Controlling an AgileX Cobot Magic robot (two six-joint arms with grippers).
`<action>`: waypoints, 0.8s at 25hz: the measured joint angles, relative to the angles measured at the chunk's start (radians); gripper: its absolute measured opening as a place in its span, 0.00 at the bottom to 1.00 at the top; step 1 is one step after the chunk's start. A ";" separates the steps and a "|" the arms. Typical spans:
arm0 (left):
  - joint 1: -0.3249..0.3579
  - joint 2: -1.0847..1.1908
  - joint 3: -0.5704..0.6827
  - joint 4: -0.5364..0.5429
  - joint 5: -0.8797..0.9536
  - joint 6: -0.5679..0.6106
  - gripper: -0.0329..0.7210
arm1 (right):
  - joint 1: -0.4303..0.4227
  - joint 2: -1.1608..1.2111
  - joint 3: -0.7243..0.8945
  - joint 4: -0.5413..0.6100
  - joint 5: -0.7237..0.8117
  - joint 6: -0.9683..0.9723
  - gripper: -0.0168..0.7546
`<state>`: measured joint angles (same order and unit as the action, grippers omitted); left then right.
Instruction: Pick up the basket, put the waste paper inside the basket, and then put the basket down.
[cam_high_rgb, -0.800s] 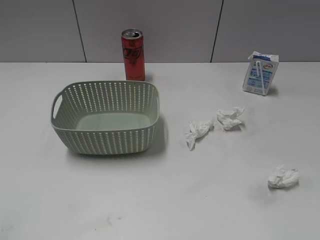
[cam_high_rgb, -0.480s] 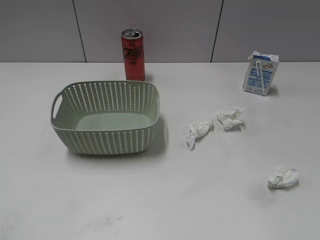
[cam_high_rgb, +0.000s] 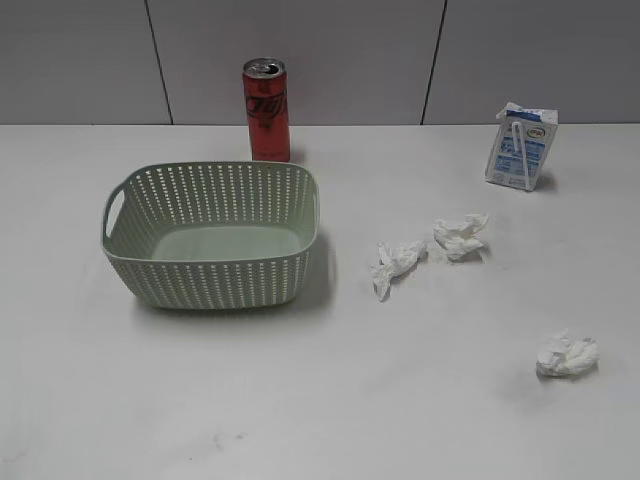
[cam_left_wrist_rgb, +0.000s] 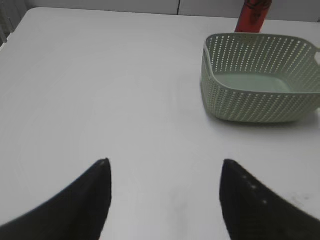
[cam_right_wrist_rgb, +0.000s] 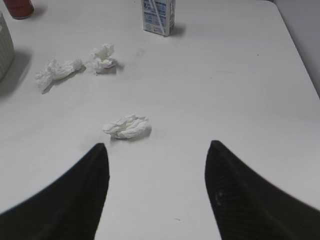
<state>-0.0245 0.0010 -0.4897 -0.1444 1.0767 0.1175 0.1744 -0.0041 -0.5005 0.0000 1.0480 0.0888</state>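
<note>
You are looking at a white table (cam_high_rgb: 320, 400) backed by a grey panelled wall (cam_high_rgb: 340, 60) with dark vertical seams. A red drink can (cam_high_rgb: 266, 110) is standing upright at the far side of the table, close to the wall, its opened top showing. To the right of the can, well apart from it, a blue-and-white milk carton (cam_high_rgb: 522, 146) is standing upright, a straw lying against its front face and its shadow falling to its right.

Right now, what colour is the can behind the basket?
Red with dark lettering, clearest in the exterior view.
</note>
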 joint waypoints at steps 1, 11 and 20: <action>0.000 0.017 -0.006 -0.014 -0.008 0.000 0.73 | 0.000 0.000 0.000 0.000 0.000 0.000 0.62; 0.000 0.483 -0.151 -0.152 -0.198 0.005 0.73 | 0.000 0.000 0.000 0.000 0.000 0.000 0.62; -0.077 1.048 -0.430 -0.154 -0.242 0.074 0.73 | 0.000 0.000 0.000 0.000 0.000 0.000 0.62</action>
<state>-0.1019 1.0485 -0.9199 -0.2983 0.8347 0.1919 0.1744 -0.0041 -0.5005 0.0000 1.0480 0.0888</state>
